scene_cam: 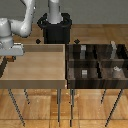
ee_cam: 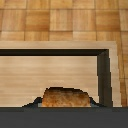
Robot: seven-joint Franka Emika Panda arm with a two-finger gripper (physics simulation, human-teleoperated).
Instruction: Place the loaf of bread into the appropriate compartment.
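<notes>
The loaf of bread (ee_cam: pixel 65 97) is a small orange-brown block with a darker crust, and it fills the space between my dark fingers close to the wrist camera. My gripper (scene_cam: pixel 10 58) is shut on it, hanging just above the left edge of the light-tan tray (scene_cam: pixel 35 65) at the exterior view's left. In the exterior view the loaf is only an orange-brown speck under the hand. The compartment (scene_cam: pixel 78 76) is the near-left cell of the divided dark box (scene_cam: pixel 97 61), and a small pale grey cube (scene_cam: pixel 84 72) sits in it.
The other cells of the dark box hold taller grey pieces (scene_cam: pixel 83 50) (scene_cam: pixel 114 46) and a whitish piece (scene_cam: pixel 116 69). The tray's raised rim (ee_cam: pixel 102 70) runs below the gripper. The robot's black base (scene_cam: pixel 55 27) stands behind the tray. Both containers stand on thin legs.
</notes>
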